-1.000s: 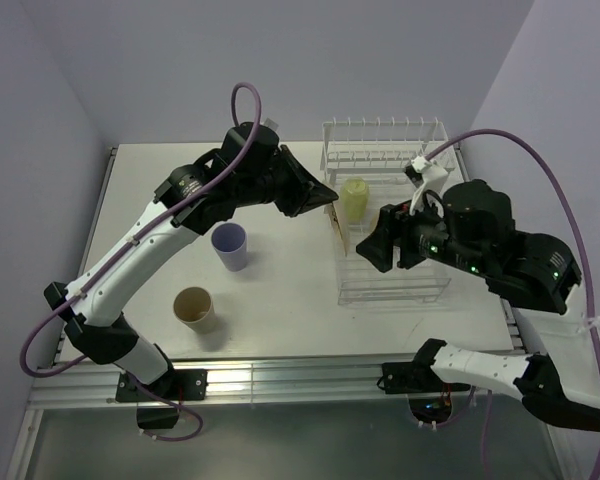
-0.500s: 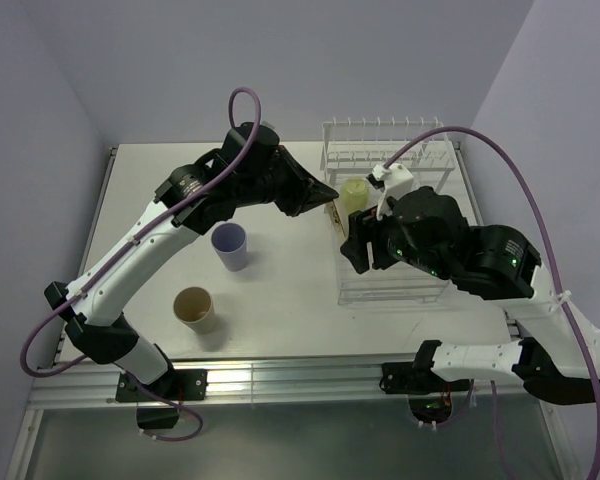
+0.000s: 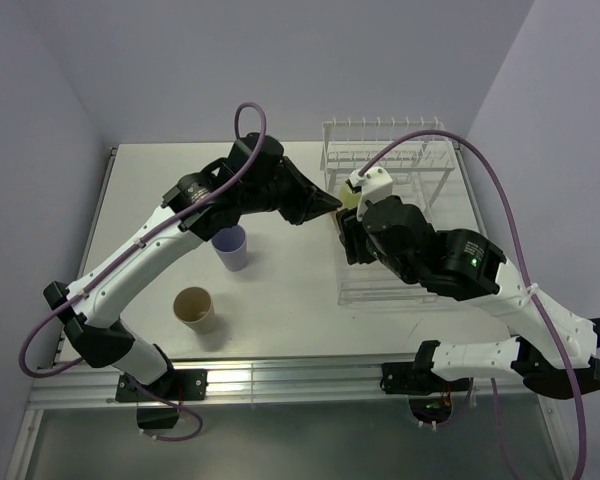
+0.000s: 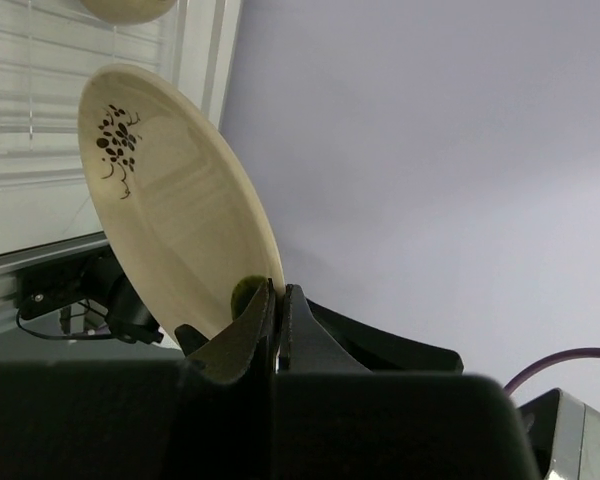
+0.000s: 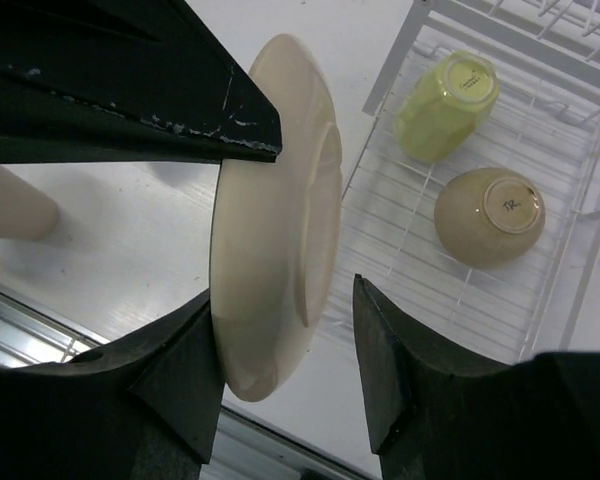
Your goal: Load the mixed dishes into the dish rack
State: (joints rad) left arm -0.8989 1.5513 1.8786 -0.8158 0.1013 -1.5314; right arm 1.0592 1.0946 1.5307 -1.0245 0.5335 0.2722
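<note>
My left gripper (image 4: pixel 280 290) is shut on the rim of the cream plate (image 4: pixel 170 200) and holds it upright on edge, its dark floral mark facing the left wrist camera. In the top view the left gripper (image 3: pixel 330 205) meets my right gripper (image 3: pixel 348 235) at the left side of the dish rack (image 3: pixel 420 160). The right gripper (image 5: pixel 285 300) is open, and its jaws straddle the plate's (image 5: pixel 270 230) edge close beside the left gripper. One finger touches the plate's face; the other stands apart. A yellow-green mug (image 5: pixel 445 105) and an upturned bowl (image 5: pixel 490 215) lie in the rack (image 5: pixel 400 230).
A lavender tumbler (image 3: pixel 230 247) and a tan tumbler (image 3: pixel 194 308) stand on the white table left of the rack, below the left arm. The rack's upright prongs (image 3: pixel 385 130) run along its far end. Purple cables loop over both arms.
The right arm has swung left from over the rack to the plate, and its jaws have narrowed around the plate's edge. The left arm still holds the plate, nearly in place.
</note>
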